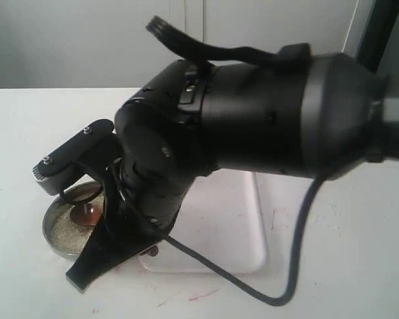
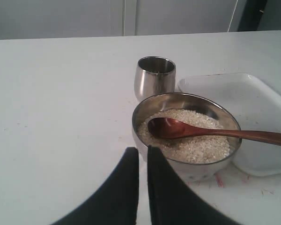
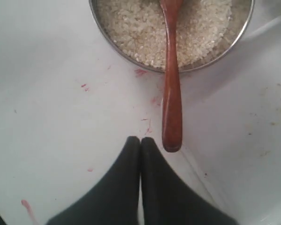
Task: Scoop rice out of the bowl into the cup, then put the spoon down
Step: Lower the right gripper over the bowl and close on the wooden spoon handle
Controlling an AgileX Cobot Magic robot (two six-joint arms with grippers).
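Two black grippers are facing one wide round shiny steel bowl, which we are taking as the landmark on the white table. A heap of small off-white rice grains is filling the bowl to a little below its rim. The slim dark reddish-brown wooden spoon is lying across the bowl. Its small oval head is resting hollow side up on the rice near the bowl's centre, while its handle is crossing the rim and reaching out past the bowl's edge. The spoon is lying free of both grippers. The small shiny steel cup is standing upright just beside the bowl, on the side away from the left gripper; we are unable to tell whether cup and bowl are touching. A shallow white rectangular tray is lying just beside the bowl on the side where the handle is pointing. We are finding the left gripper back from the bowl and high above the table, its fingers drawn almost together with only a thin slit between them, holding nothing. The right gripper is hovering beyond the bowl, just beside the handle's free end, its fingertips pressed together and empty. In the exterior view the right arm is hiding part of the bowl.
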